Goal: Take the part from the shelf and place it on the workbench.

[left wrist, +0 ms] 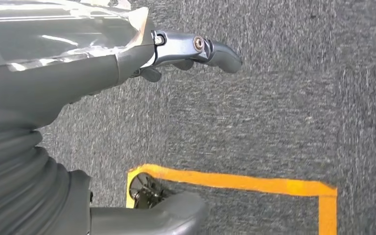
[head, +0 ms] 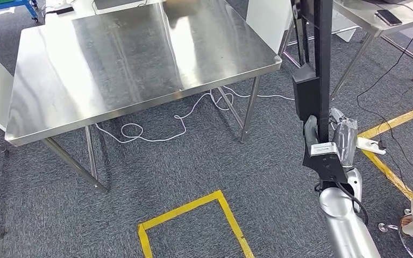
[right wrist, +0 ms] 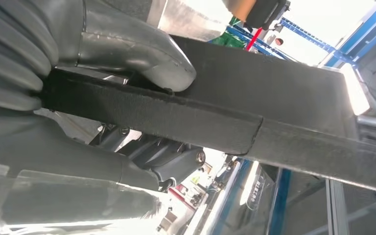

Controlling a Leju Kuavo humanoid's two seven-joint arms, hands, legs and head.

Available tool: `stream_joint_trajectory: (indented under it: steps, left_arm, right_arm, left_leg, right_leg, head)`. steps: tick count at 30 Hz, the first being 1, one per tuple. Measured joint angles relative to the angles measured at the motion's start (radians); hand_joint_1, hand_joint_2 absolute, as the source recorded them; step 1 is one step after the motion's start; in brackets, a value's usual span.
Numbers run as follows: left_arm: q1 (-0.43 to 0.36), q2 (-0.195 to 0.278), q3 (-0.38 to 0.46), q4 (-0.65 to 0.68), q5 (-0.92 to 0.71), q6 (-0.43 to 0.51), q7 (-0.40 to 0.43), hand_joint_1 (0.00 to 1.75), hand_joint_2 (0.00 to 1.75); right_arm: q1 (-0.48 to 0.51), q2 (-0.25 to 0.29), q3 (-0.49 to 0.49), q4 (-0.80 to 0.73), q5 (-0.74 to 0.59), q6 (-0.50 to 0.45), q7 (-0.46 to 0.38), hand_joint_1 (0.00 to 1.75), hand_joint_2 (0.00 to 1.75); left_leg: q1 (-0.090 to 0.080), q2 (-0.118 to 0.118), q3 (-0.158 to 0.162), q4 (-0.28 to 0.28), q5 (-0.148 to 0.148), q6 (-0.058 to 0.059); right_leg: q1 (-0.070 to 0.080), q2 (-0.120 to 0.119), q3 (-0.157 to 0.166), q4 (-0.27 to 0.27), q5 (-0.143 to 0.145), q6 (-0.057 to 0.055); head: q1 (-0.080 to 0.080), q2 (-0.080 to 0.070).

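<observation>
While the right hand (head: 340,141) has its fingers (right wrist: 142,54) wrapped round the long black textured bar-shaped part (right wrist: 254,107), held upright, the bare stainless-steel worktop (head: 86,70) lies well ahead and leftward. Judgement: approach first, tilt the bar flat, lower gently. Left hand (left wrist: 127,63) hangs with fingers apart, holding nothing.
</observation>
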Motion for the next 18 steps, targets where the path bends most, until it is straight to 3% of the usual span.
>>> stream_joint_trajectory:
  steps: [2,4,5,6,7,9,10,11,15,16,18]
  left_arm:
    - [0.000,0.000,0.000,0.000,0.000,0.000,0.000,0.00,1.75]
    - [0.000,0.000,0.000,0.000,0.000,0.000,0.000,0.00,1.75]
    - [0.001,0.000,0.000,0.000,-0.001,0.000,0.000,0.00,1.75]
    - [0.001,0.000,0.000,0.000,-0.002,0.000,0.000,0.00,1.75]
    - [0.001,0.001,0.000,0.000,-0.003,0.001,0.000,0.00,1.75]
    - [0.000,0.001,0.000,0.000,-0.004,0.002,0.000,0.00,1.75]
    - [0.000,0.002,0.000,0.000,-0.004,0.003,0.000,0.00,1.75]
    - [-0.001,0.002,0.000,0.000,-0.005,0.004,0.000,0.00,1.75]
    - [-0.001,0.002,0.000,0.000,-0.009,0.007,0.000,0.00,1.75]
    - [-0.001,0.002,0.000,0.000,-0.010,0.007,0.000,0.00,1.75]
    - [-0.001,0.002,0.000,0.000,-0.012,0.007,-0.001,0.00,1.75]
  right_arm:
    - [0.000,0.000,0.000,-0.003,0.000,0.000,0.000,1.75,1.75]
    - [0.002,0.002,0.000,-0.004,0.000,0.000,0.000,1.75,1.75]
    - [0.004,0.003,0.000,-0.004,0.001,0.000,0.001,1.75,1.75]
    - [0.007,0.004,0.000,-0.004,0.001,0.000,0.001,1.75,1.75]
    - [0.008,0.005,0.001,-0.004,0.002,0.000,0.002,1.75,1.75]
    - [0.009,0.006,0.001,-0.004,0.004,0.000,0.003,1.75,1.75]
    - [0.008,0.007,0.001,-0.004,0.005,0.000,0.003,1.75,1.75]
    - [0.007,0.007,0.001,-0.004,0.006,0.000,0.004,1.75,1.75]
    - [-0.001,0.008,0.003,-0.003,0.005,0.001,0.004,1.75,1.75]
    - [-0.005,0.008,0.003,-0.002,0.004,0.002,0.003,1.75,1.75]
    - [-0.011,0.007,0.003,0.001,0.002,0.003,0.003,1.75,1.75]
  left_leg:
    - [0.007,0.006,-0.043,0.093,-0.054,-0.014]
    - [0.014,0.010,-0.111,0.222,-0.108,-0.024]
    - [0.017,0.011,-0.135,0.259,-0.113,-0.027]
    - [0.020,0.012,-0.143,0.262,-0.099,-0.029]
    - [0.022,0.013,-0.130,0.225,-0.067,-0.029]
    - [0.023,0.015,-0.068,0.089,0.005,-0.027]
    - [0.022,0.015,-0.041,0.034,0.026,-0.025]
    - [0.019,0.014,-0.026,0.002,0.032,-0.022]
    - [0.010,0.011,-0.010,-0.020,0.032,0.006]
    - [0.011,0.011,-0.003,-0.027,0.034,0.014]
    - [0.008,0.011,0.006,-0.032,0.032,0.026]
  right_leg:
    - [-0.005,0.000,0.006,-0.003,-0.001,-0.011]
    - [-0.006,-0.001,0.009,-0.003,-0.004,-0.017]
    - [-0.006,-0.001,0.010,-0.002,-0.006,-0.017]
    - [-0.006,-0.001,0.012,-0.002,-0.007,-0.017]
    - [-0.007,0.000,0.015,-0.002,-0.010,-0.016]
    - [-0.007,0.001,0.023,-0.002,-0.016,-0.008]
    - [-0.005,0.001,0.025,-0.002,-0.019,-0.003]
    - [-0.002,0.001,0.026,-0.002,-0.022,0.003]
    - [0.000,-0.001,0.022,0.007,-0.034,0.027]
    - [0.002,-0.001,0.008,0.038,-0.048,0.027]
    - [0.003,-0.001,-0.056,0.159,-0.094,0.017]
  head:
    - [-0.003,0.000]
    - [-0.005,0.000]
    - [-0.005,0.000]
    - [-0.005,0.000]
    - [-0.005,0.000]
    - [-0.005,0.000]
    - [-0.005,0.000]
    - [-0.006,0.000]
    - [-0.005,0.000]
    - [-0.005,0.000]
    - [-0.003,0.000]
